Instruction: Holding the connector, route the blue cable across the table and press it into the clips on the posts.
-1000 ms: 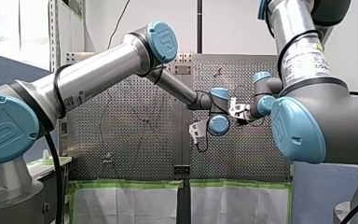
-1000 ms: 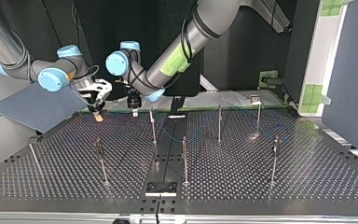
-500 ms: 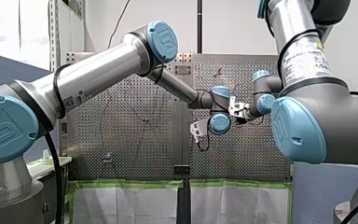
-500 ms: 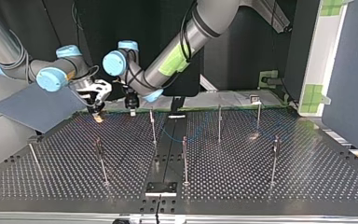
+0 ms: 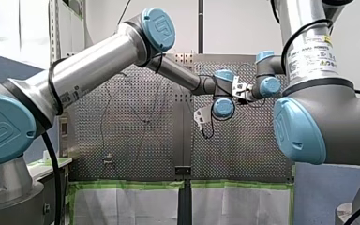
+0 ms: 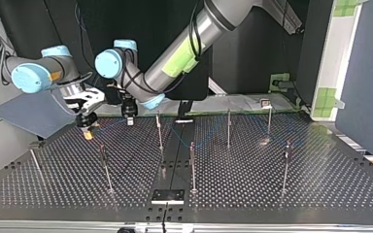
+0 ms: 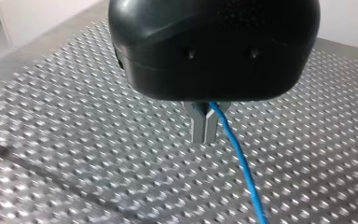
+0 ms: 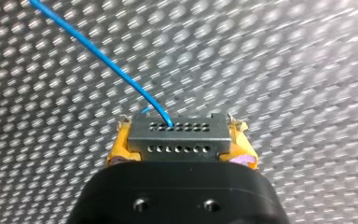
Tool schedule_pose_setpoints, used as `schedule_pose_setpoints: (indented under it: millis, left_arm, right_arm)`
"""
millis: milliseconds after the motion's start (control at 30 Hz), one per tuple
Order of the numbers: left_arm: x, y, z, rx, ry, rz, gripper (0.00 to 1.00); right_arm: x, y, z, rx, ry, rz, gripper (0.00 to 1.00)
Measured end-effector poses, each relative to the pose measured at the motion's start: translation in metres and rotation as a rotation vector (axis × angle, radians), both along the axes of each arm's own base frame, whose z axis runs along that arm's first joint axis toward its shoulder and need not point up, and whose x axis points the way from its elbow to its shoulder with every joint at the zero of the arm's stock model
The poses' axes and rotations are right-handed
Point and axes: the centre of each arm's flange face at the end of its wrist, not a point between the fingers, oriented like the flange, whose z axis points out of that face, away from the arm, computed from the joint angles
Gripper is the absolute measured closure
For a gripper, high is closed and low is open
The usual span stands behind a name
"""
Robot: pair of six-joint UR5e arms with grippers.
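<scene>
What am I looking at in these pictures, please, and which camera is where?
These are two robot arms at a perforated table. The front view looks from behind them, with the left arm at its left and the right arm at its right. The top view faces them from across the table, so the sides are swapped. The other two cameras ride on the wrists. Thin metal posts stand on the table. The right end effector, with yellow pads, holds a small grey connector, and a blue cable leaves it. The left end effector has its metal fingers closed on that cable.
</scene>
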Motion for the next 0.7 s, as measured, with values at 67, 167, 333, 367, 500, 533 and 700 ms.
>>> schedule_pose_setpoints:
  millis: [67,167,333,367,500,533,700]
  left_arm:
    - [-0.003,0.001,0.01,-0.006,-0.004,0.005,1.0]
    - [-0.006,0.002,0.022,-0.013,-0.008,0.016,1.0]
    - [-0.013,0.006,0.045,-0.027,-0.018,0.044,1.0]
    - [-0.015,0.007,0.051,-0.031,-0.021,0.052,1.0]
    - [-0.02,0.01,0.071,-0.049,-0.035,0.066,1.0]
    - [-0.02,0.01,0.076,-0.052,-0.038,0.066,1.0]
    - [-0.023,0.013,0.093,-0.063,-0.048,0.069,1.0]
  right_arm:
    - [0.0,0.003,0.015,-0.018,-0.006,0.007,1.0]
    - [0.0,0.009,0.036,-0.04,-0.009,0.013,1.0]
    - [0.002,0.017,0.061,-0.068,-0.013,0.02,1.0]
    - [0.002,0.018,0.064,-0.071,-0.015,0.021,1.0]
    - [0.001,0.021,0.072,-0.078,-0.019,0.022,1.0]
    - [0.001,0.022,0.074,-0.079,-0.019,0.022,1.0]
    - [0.001,0.024,0.076,-0.075,-0.019,0.023,1.0]
